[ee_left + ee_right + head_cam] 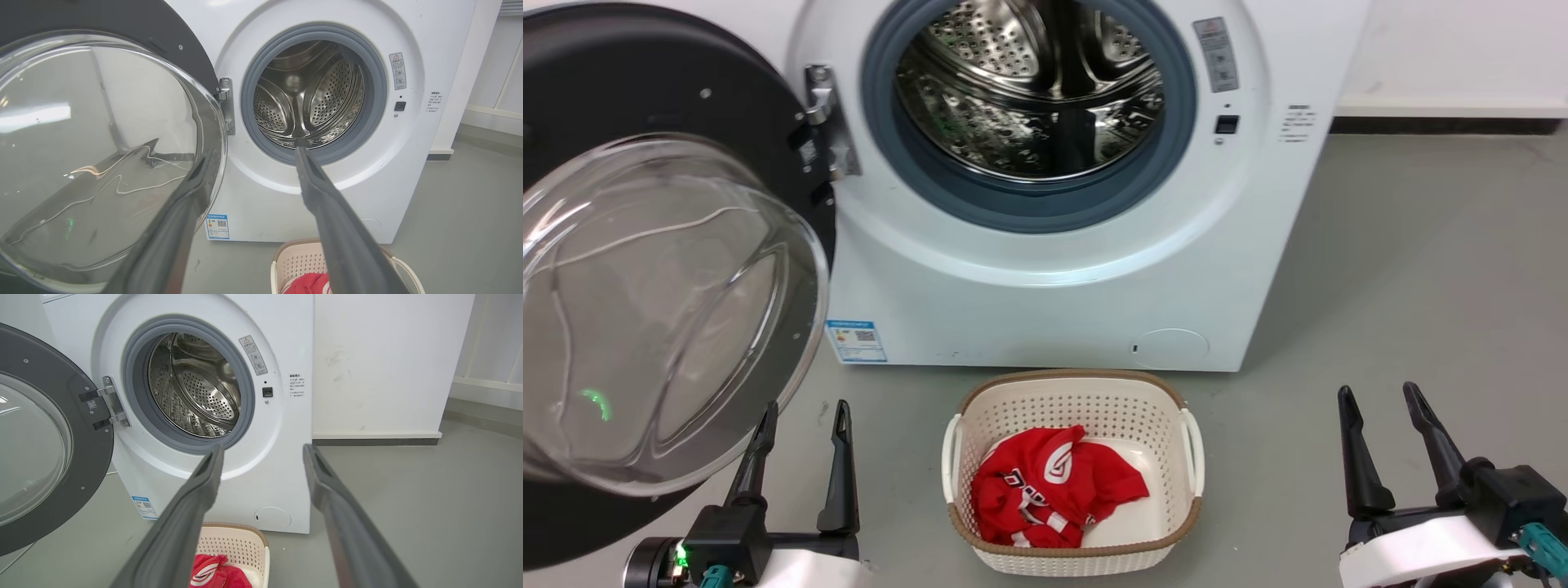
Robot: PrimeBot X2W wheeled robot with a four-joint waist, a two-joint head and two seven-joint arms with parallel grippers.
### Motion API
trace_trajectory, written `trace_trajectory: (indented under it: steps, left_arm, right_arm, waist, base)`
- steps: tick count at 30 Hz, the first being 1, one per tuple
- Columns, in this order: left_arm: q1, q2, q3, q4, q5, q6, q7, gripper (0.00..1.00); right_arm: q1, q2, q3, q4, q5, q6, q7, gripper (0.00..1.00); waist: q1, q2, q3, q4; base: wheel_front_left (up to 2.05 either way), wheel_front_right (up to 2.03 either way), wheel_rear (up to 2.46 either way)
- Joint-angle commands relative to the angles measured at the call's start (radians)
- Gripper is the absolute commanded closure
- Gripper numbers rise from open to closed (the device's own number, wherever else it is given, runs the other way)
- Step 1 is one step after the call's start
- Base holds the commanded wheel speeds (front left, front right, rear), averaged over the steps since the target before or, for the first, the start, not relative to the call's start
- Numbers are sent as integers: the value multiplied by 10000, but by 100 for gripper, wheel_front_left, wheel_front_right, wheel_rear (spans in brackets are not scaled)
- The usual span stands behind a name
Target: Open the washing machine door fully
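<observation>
Status: the washing machine door (pixel 662 310) stands swung out at the left of the machine on its metal hinge (pixel 821 122), well clear of the steel drum (pixel 1029 82). I judge the opening to be at or near full travel.

My left hand (pixel 805 406) is low and just beside the door's lower right edge, fingers apart and holding nothing (contact with the glass bowl cannot be confirmed). My right hand (pixel 1377 389) is at the near right, well apart from the door, fingers likewise apart and empty.

Hazards:
- A further push on the bulging glass instead of the black ring could make a finger slide off.
- Force past the end stop would load the hinge.
- An unheld door could rebound toward closed.
- A low sweep to the right could knock the basket (pixel 1070 392) with the red garment (pixel 1054 482).

Markings: a blue-and-white label (pixel 856 340) with a QR code sits at the cabinet's lower left. A grey sticker (pixel 1217 53) right of the opening shows a warning triangle in the right wrist view. Neither text is legible. The garment's white lettering is folded and unreadable. No brand name can be read.
</observation>
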Motion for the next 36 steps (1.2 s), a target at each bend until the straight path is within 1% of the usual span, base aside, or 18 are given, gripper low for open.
trace_trajectory:
  steps: [1,5,10,28,33,34,36]
  left_arm:
    - [-131,1,-28,36,63,9,-23,0]
    - [-235,-1,-35,119,24,79,-23,0]
    - [-229,0,-33,218,11,123,-23,0]
    - [-160,-2,66,295,-8,261,-23,0]
    - [-145,-1,78,271,93,228,-22,0]
    - [-160,-2,48,333,48,193,1,100]
    - [-186,-9,82,537,-64,178,67,100]
  right_arm:
    - [-101,12,-30,-85,-103,-7,41,0]
    - [-31,12,-4,-189,-197,-7,77,0]
    - [105,12,81,-199,-150,-7,136,0]
    - [125,12,152,-155,-9,-7,146,0]
    - [133,12,156,-113,55,-7,142,0]
    - [81,0,146,-91,67,0,170,100]
    - [127,0,170,25,178,0,177,100]
  waist:
    - [1,-1,-33,-337]
    - [1,-1,-52,-643]
    - [1,-1,-59,-775]
    - [1,-1,-73,-654]
    - [1,-1,-59,-643]
    - [1,-1,-60,-643]
    - [1,-1,-59,-642]
  base:
    - [0,0,0]
    - [0,0,0]
    - [0,0,0]
    - [0,0,0]
    - [0,0,0]
    - [0,0,0]
    - [0,0,0]
